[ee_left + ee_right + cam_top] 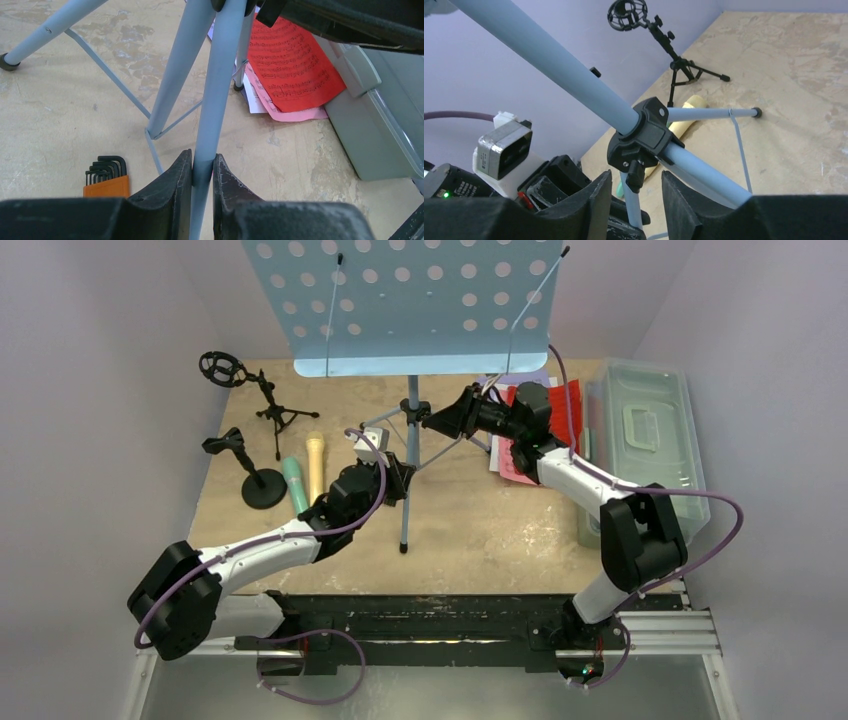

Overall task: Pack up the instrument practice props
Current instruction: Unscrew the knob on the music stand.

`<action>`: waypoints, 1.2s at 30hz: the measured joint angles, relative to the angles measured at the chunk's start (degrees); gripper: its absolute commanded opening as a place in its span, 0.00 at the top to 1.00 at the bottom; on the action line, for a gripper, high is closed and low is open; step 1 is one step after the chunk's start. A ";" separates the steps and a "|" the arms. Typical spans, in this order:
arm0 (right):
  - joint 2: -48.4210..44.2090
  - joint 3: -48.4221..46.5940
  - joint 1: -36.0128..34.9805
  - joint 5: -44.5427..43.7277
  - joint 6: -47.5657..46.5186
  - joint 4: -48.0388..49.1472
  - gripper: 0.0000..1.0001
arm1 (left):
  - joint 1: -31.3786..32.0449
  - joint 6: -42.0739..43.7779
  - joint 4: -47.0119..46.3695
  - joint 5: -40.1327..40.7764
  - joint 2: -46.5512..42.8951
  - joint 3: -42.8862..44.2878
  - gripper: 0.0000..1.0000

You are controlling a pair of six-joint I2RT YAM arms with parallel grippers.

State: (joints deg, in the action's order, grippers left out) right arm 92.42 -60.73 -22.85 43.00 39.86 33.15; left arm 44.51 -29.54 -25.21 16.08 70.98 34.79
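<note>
The light-blue tripod [410, 440] stands mid-table with its perforated tray [400, 300] at the back. My left gripper [202, 167] is shut on one tripod leg [220, 75] low down. My right gripper [636, 182] is open beside the black collar [644, 132], its jaws on either side of the collar's knob [634, 175] without touching it. Red [295, 65] and pink [295, 115] sheet-music pages lie at the right by the tub. Mint-green [295, 485] and yellow [315, 465] microphones lie at the left, near two small black microphone stands [270, 405].
A translucent grey tub [645, 440] with its lid on sits along the right edge. An orange holder of hex keys [106, 177] lies on the table under the tripod. The other tripod legs and thin braces spread around both grippers. Purple walls close in on three sides.
</note>
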 measured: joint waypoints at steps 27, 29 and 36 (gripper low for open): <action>-7.78 3.69 -4.79 -11.10 -33.31 -1.97 0.94 | 0.17 -1.62 0.74 -1.18 -0.46 -0.02 1.00; -8.63 4.37 -5.77 -12.68 -38.36 -2.29 0.93 | 0.20 -1.84 0.83 -1.31 -0.50 -0.02 1.00; -10.47 5.99 -9.25 -17.40 -56.78 -3.13 0.92 | 0.20 -2.40 0.87 -1.31 -0.50 -0.02 1.00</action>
State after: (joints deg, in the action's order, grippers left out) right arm 81.95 -54.74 -32.10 25.61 -16.93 30.02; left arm 44.71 -31.94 -24.34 14.76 70.48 34.76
